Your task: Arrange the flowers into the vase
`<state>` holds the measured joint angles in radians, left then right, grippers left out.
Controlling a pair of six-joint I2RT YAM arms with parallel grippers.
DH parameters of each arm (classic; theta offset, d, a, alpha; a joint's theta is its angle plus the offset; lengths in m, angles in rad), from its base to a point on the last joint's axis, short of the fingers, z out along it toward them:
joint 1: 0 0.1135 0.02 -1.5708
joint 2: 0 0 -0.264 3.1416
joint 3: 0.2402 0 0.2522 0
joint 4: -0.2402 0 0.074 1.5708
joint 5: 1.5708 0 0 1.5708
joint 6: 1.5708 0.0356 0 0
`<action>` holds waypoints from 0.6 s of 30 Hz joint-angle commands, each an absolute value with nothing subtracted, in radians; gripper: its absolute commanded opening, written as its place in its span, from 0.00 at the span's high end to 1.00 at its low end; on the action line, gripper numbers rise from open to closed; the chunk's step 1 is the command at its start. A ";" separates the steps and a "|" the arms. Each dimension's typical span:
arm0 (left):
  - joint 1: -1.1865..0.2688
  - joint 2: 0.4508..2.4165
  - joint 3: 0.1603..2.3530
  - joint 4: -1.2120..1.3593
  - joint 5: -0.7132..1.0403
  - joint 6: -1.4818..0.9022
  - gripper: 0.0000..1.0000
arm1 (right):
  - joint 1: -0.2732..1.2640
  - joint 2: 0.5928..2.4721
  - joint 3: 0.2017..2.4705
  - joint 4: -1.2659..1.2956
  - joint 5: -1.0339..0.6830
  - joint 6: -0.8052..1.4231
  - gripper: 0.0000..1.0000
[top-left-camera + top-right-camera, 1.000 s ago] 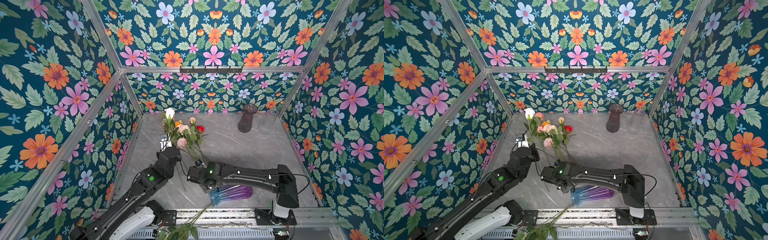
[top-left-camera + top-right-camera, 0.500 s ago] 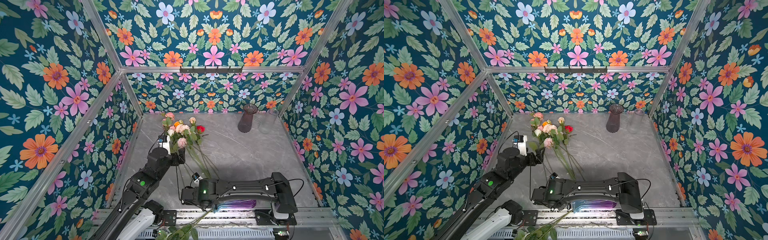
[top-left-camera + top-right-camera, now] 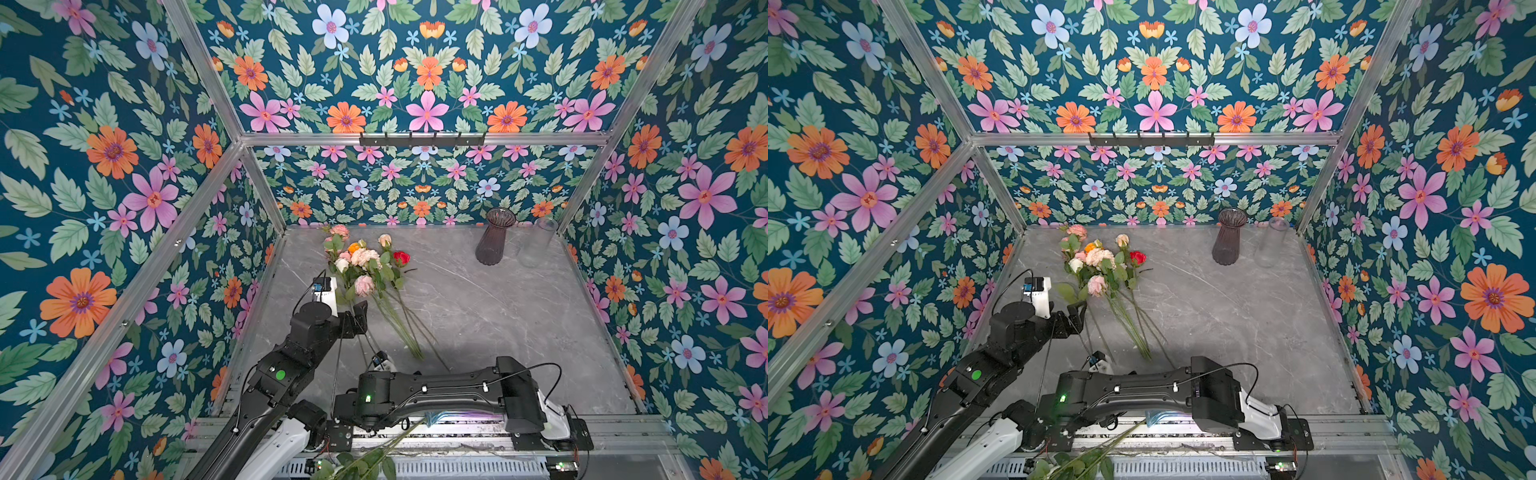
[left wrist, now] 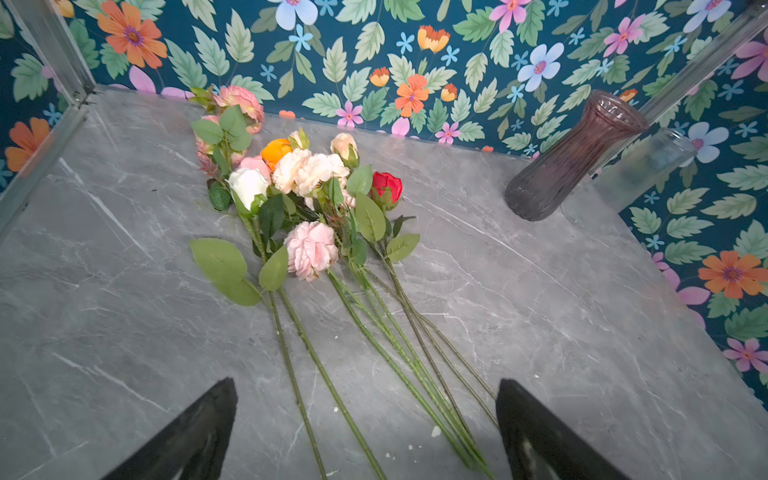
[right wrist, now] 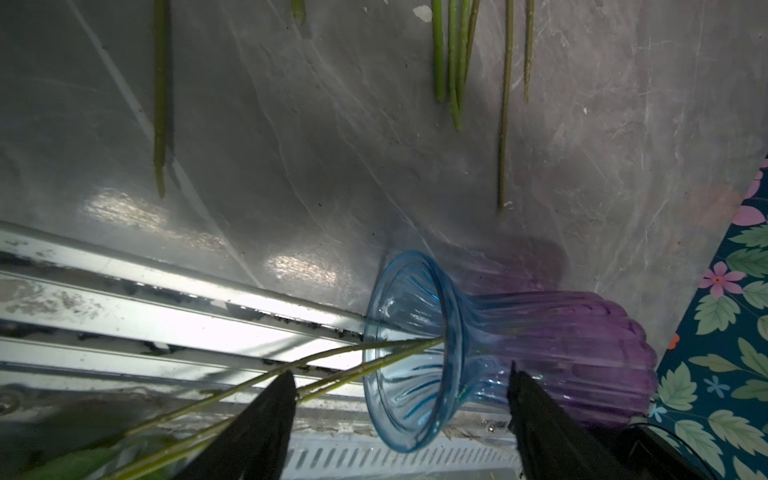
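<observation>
Grey marble table (image 3: pixel 498 324) carries the flowers (image 3: pixel 365 266) as one loose bunch at the back, on the left side, near the back wall. Heads are pink, cream, white, orange and red, w/ the long green stems fanned toward the front. The left wrist view gives the same flowers (image 4: pixel 311 183) lying flat, heads on the far side from the camera.

The left gripper (image 3: pixel 356 318) hangs over the stems at the left edge of the bunch, just in front of the heads. In its wrist view the left gripper (image 4: pixel 365 382) has the jaws wide apart; stems lie on the table btw. them and nothing is held.

The blue-purple vase (image 5: pixel 561 340), blue at the mouth and purple at the body, lies on its side at the front edge of the table. In both top views it is mostly hidden under the right arm, i.e. only a strip of the blue-purple vase (image 3: pixel 436 417) shows. Two stems (image 5: pixel 332 357) go into its mouth, and their leaves hang out over the front rail (image 5: pixel 166 299).

The right gripper (image 5: pixel 401 372) also has wide jaws, w/ the vase mouth seen btw. them. One finger is clear of the rim, the other overlaps the neck; contact I cannot tell.

At back right a dark purple vase (image 3: pixel 492 239) stands upright, w/ a clear glass vase (image 3: pixel 536 241) just beside it, both well apart from the bunch.
</observation>
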<state>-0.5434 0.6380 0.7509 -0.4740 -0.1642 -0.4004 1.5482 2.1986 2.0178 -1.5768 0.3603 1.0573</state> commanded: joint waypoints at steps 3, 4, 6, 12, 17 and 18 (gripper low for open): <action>-0.538 0.623 0.791 -0.449 -0.358 -0.445 0.00 | 1.560 2.246 2.016 -1.799 0.319 1.093 0.20; -0.537 0.619 0.791 -0.451 -0.360 -0.445 0.00 | 1.560 2.250 2.004 -1.800 0.318 1.096 0.20; -0.538 0.607 0.791 -0.449 -0.351 -0.443 0.01 | 1.556 2.255 1.972 -1.799 0.314 1.105 0.25; -0.538 0.591 0.778 -0.450 -0.339 -0.441 0.03 | 1.556 2.211 1.849 -1.800 0.314 1.151 0.31; -0.538 0.584 0.761 -0.445 -0.321 -0.452 0.05 | 1.557 2.162 1.740 -1.800 0.308 1.176 0.37; -0.538 0.586 0.759 -0.445 -0.315 -0.454 0.06 | 1.556 2.151 1.720 -1.800 0.308 1.182 0.38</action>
